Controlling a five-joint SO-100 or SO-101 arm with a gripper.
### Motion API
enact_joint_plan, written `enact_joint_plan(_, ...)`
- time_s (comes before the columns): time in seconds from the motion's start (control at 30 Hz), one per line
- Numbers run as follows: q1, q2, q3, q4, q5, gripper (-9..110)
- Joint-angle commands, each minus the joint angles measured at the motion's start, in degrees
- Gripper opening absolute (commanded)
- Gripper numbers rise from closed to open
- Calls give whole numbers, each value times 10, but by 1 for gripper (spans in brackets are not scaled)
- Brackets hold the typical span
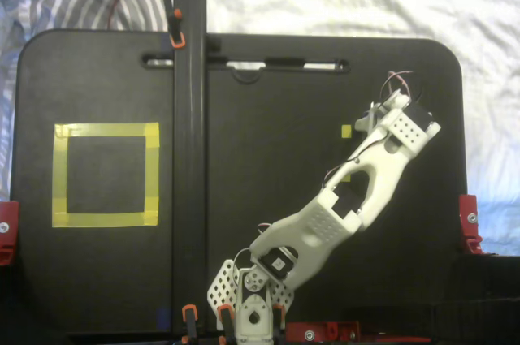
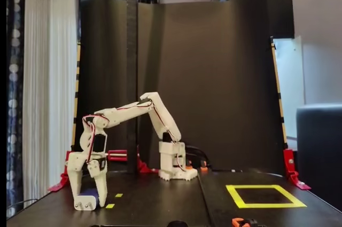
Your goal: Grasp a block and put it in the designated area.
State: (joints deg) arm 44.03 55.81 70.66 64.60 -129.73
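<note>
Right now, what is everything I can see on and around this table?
Block: one, dark blue top with a whitish front end, on the table at the left of the level fixed view, between the gripper's fingers; hidden under the arm from above.
Designated area: one, yellow tape square with black inside, left side of the table from above, right side in the level view.
Small yellow marks: at least two, by the block; one shows at.
Table: one, black.
Vertical post: one, black, clamped to the table.
Red clamps: at the table edges.
Backdrop: black panel behind.
Arm: one, white.
Gripper: one, white, fingers down around the block.
</note>
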Motion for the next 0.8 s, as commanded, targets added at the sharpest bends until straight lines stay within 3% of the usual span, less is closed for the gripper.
enact_joint_plan(0.0, -4, 4, -13, -2, -4, 21)
enact_joint_plan(0.33, -20, 86, -14, 54, 3, 21)
enact_joint_plan(0.77, -105, 134, -15, 97, 109, 21)
